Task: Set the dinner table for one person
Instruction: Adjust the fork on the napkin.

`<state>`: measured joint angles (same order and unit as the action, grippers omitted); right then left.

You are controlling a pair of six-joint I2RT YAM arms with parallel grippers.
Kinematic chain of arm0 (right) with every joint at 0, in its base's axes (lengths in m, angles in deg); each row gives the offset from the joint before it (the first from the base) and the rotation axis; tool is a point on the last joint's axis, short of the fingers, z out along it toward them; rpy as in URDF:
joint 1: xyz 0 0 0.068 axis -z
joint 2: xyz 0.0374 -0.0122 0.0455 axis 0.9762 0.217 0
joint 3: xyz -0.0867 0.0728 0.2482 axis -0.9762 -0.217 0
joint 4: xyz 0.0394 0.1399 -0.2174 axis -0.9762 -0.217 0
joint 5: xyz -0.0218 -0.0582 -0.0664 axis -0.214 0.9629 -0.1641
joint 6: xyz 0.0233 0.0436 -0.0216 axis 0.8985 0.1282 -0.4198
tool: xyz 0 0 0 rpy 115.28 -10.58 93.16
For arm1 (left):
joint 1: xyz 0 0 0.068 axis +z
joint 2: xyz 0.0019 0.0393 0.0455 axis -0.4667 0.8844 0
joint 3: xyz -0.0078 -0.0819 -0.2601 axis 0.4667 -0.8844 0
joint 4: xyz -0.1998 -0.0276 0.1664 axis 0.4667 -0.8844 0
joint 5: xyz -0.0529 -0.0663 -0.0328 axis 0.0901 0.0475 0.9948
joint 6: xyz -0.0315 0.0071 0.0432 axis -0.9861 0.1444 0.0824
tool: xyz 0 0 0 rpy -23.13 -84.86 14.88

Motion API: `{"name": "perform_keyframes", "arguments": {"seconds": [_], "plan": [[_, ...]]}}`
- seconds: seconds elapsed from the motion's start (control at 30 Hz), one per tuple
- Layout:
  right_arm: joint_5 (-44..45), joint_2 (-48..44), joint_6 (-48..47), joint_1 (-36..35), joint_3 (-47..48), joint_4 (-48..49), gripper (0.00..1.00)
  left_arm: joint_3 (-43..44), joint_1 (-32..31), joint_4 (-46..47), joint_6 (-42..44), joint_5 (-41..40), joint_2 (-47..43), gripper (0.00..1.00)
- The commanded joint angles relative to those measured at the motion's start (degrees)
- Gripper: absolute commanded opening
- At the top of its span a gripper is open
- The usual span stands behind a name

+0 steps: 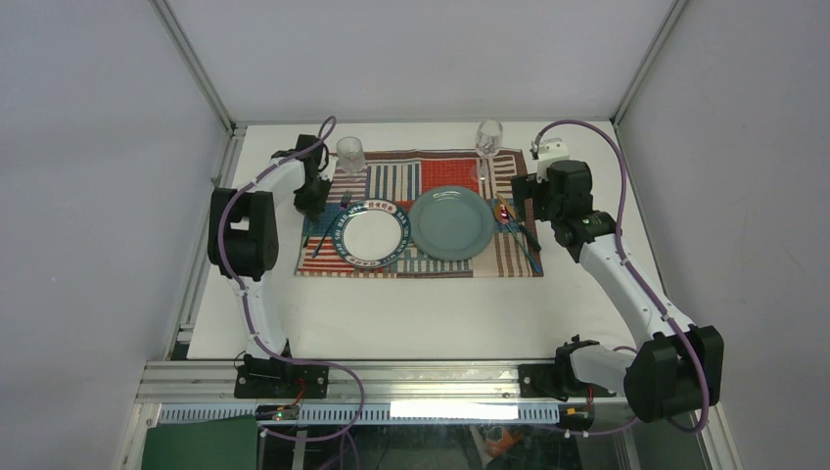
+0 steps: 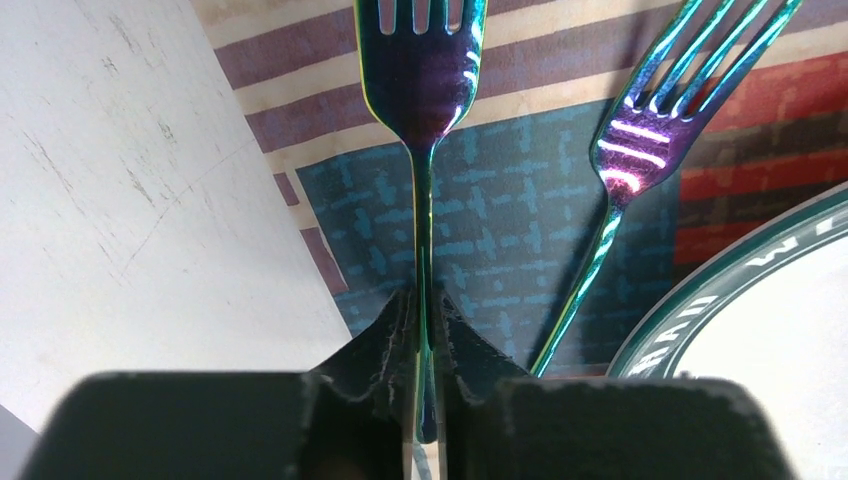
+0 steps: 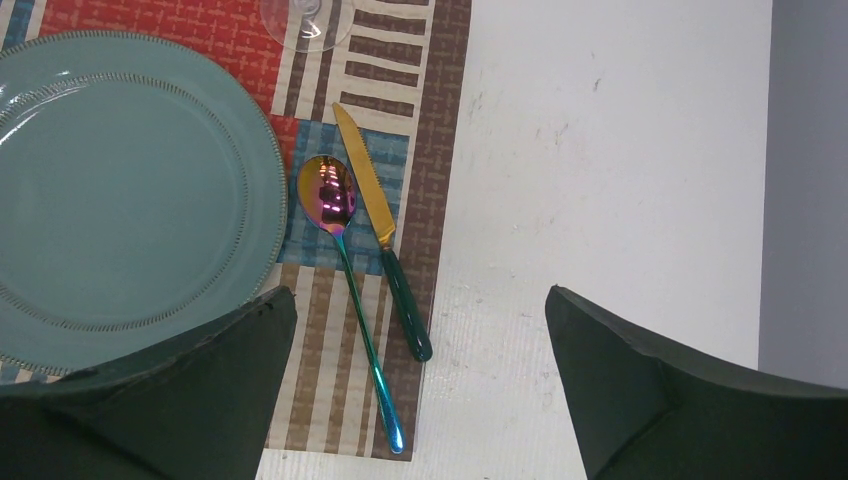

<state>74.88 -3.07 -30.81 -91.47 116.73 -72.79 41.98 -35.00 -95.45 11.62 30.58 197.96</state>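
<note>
White and matte, the large aluminium-railed dinner table (image 1: 411, 313) fills the enclosure, a striped red-blue-white patchwork placemat (image 1: 445, 168) lying on its far half. We judge the table rigid and fixed, with nothing to grasp. The slim iridescent metal fork (image 2: 420, 100) looks light, stiff and slick, and is best pinched at the handle, where our left gripper (image 2: 425, 330) clamps it. Our right gripper (image 3: 418, 295) hangs wide and empty. The left wrist view shows a second iridescent fork (image 2: 640, 150) alongside. The right wrist view resolves the iridescent spoon (image 3: 330, 195) and the gold-bladed, green-handled knife (image 3: 365, 180).

Iridescent glossy metal fork (image 2: 420, 95), woven cloth placemat (image 2: 505, 215)
</note>
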Motion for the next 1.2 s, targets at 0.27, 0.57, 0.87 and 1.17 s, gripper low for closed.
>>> {"name": "perform_keyframes", "arguments": {"seconds": [0.27,0.57,0.87,1.17], "plan": [[0.1,-1.1,-0.3,0.3,0.4,2.9,1.00,-6.8,-3.6,1.2,-0.3,3.0,-7.4,0.23],[-0.7,-1.9,0.1,0.4,0.2,2.5,1.00,-5.1,-5.3,-1.7,-1.8,-4.1,-13.7,0.26],[-0.9,-1.9,0.5,0.3,0.4,2.4,1.00,0.5,-6.7,-6.1,0.6,-5.4,-17.4,0.28],[0.3,-1.4,0.1,0.4,0.1,2.5,1.00,9.9,-19.1,-8.1,2.3,4.2,-6.6,0.21]]}}
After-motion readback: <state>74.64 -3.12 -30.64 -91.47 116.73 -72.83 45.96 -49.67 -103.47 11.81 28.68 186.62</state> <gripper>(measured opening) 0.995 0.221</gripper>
